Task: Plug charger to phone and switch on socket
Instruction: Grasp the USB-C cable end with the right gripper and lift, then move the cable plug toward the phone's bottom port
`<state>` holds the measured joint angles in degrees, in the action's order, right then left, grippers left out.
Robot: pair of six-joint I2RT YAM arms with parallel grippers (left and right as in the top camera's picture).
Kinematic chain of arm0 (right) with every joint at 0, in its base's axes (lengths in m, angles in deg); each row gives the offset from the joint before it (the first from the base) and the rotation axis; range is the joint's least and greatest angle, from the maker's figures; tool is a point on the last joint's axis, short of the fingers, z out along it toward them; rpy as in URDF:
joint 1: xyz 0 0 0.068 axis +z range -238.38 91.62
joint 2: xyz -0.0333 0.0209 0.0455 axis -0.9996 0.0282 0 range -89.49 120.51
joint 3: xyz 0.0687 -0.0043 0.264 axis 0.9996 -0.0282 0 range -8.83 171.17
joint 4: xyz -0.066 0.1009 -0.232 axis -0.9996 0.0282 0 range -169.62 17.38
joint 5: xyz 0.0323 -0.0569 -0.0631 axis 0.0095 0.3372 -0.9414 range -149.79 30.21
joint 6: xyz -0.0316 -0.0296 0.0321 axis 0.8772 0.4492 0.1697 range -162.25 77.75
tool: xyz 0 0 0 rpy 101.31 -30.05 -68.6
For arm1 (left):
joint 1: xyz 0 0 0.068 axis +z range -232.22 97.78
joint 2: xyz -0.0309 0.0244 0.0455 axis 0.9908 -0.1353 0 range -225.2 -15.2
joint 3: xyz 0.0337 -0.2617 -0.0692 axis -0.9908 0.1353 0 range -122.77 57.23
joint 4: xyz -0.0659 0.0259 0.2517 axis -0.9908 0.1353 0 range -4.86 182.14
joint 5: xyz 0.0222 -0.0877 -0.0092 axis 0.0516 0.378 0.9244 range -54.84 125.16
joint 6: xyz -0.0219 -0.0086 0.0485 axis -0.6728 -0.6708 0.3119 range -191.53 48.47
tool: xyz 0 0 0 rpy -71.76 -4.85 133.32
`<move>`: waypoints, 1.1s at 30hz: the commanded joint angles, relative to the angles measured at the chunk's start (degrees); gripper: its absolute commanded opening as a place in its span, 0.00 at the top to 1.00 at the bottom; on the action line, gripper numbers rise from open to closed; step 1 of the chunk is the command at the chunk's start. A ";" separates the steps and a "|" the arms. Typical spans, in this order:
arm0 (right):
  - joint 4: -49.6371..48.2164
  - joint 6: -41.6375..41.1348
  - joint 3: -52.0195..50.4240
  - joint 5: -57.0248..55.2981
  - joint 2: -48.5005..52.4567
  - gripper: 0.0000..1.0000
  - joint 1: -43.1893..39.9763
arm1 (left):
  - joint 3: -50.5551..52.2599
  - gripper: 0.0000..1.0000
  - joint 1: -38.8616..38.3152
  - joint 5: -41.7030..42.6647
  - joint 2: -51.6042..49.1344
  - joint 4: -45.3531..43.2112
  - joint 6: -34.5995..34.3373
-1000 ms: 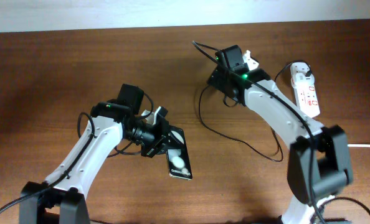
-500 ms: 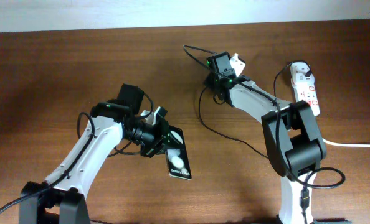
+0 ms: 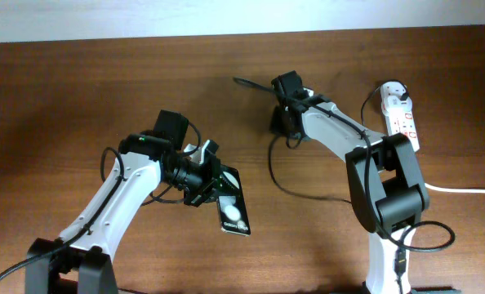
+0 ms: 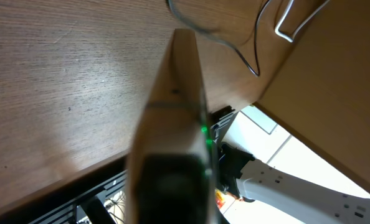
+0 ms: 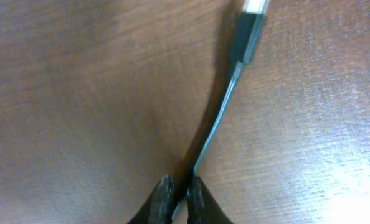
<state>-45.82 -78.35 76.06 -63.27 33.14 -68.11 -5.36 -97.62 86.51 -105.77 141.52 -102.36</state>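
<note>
The left wrist view is hard to read: a blurred pale strip with a small green light fills its middle, and I cannot tell what it is. The left gripper (image 3: 208,173) is closed; from above it sits at the far end of the phone (image 3: 236,208), holding it. In the right wrist view the plug tip (image 5: 247,37) is cut off by the upper edge, so its metal end shows only partly. The right gripper (image 5: 182,191) is closed, its two fingertips (image 5: 165,190) pinching the thin black cable of the charger (image 5: 217,115) a little behind the plug tip. From above, the fingers of this gripper are hidden under its arm, which is beyond the phone and to the right. There are two arms, one phone, one charger and one socket (image 3: 404,122). The phone is held up off the table, with a bright white patch on its screen. The charger cable loops on the table (image 3: 79,98) to the right of the phone. The socket lies well apart, far right of the phone, and its thick white cord (image 3: 471,189) leaves the picture at the right edge. The table is dark brown wood with a visible grain; behind it there is a pale wall (image 3: 144,16).
</note>
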 commanded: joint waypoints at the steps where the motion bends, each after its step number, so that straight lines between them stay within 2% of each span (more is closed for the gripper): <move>1: 10.38 9.75 -1.73 2.89 1.49 0.81 -0.11 | -1.01 1.00 0.24 1.11 0.15 0.02 0.94; 3: 12.87 9.73 -1.70 0.33 1.49 0.63 -0.11 | -1.01 1.00 0.24 1.07 0.15 -0.28 0.94; 4: 12.94 9.73 -1.70 -0.44 1.49 0.41 -0.11 | -1.01 1.00 0.24 0.85 0.15 -0.35 0.94; 5: 12.33 9.66 -1.70 -0.83 1.49 0.28 -0.17 | -1.01 1.00 0.24 0.35 0.15 -0.33 0.94; 6: 11.74 8.00 -1.70 -1.95 1.49 0.25 -0.15 | -1.01 1.00 0.24 0.22 0.15 -0.33 0.92; 9: 9.92 -1.01 -1.70 -5.57 1.49 0.24 -0.15 | -1.01 1.00 0.24 0.22 0.15 -0.35 0.92; 11: 8.70 -3.96 -1.70 -5.57 1.49 0.28 -0.15 | -1.01 1.00 0.24 0.20 0.15 -0.35 0.92; 13: 7.78 -5.35 -1.73 -5.60 1.51 0.37 -0.15 | -1.01 1.00 0.24 0.20 0.15 -0.33 0.94; 19: 8.24 -5.33 -1.73 -5.55 1.51 0.73 -0.15 | -1.01 1.00 0.24 0.22 0.15 -0.33 0.94; 22: 9.53 -4.42 -1.20 -5.07 1.11 0.96 -0.22 | -1.01 1.00 0.24 0.22 0.15 -0.28 0.94; 24: 13.20 -4.39 0.42 -4.52 -0.15 0.96 -0.44 | -1.01 1.00 0.24 0.20 0.15 -0.33 0.94; 28: 18.51 5.55 4.13 2.21 -8.61 0.96 -1.27 | -1.01 1.00 0.24 -0.26 0.15 -2.82 0.04; 33: 27.69 12.83 4.13 15.10 -25.92 0.96 -2.34 | -1.01 1.00 1.03 6.38 0.04 -21.46 -4.37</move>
<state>-21.30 -70.46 78.81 -55.27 14.21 -69.97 -5.56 -97.29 86.75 -105.77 126.22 -103.34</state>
